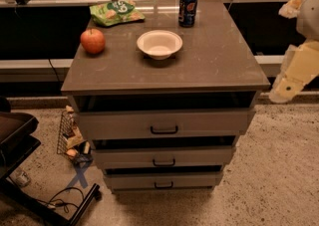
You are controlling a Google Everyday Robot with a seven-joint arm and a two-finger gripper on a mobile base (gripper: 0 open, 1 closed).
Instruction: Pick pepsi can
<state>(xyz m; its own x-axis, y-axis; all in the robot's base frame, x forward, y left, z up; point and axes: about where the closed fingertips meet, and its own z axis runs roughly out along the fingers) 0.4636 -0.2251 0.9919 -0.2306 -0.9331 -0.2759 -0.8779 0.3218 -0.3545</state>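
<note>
**Blue pepsi can point(188, 8) stands upright at the far side of the surface point(214, 65)**

Seen from the middle of the grey-brown flat surface, the dark blue cylindrical pepsi can with the silver top rim is at about 1 o'clock, close to the far edge. It stands alone and touches nothing else. A white round bowl point(159, 44) sits near the middle, a little toward 12 o'clock. It is near the can but clearly apart from it. A red round apple point(92, 41) rests at about 10 o'clock, near the left edge. A green crinkled snack bag point(116, 12) lies flat at about 11 o'clock, in the far left corner.

The pale cream pincer point(291, 78) hangs at about 3 o'clock. It is outside the right edge of the surface and higher than the top. It is well apart from the can and it holds nothing that I can see. Whether it is open or closed I cannot tell.

Under the surface are three pale drawers point(163, 123) with dark handles, one below the other. On the speckled floor at about 8 o'clock a small wire basket point(67, 135) leans against the cabinet, and a blue tape cross point(79, 175) lies just in front of it.
</note>
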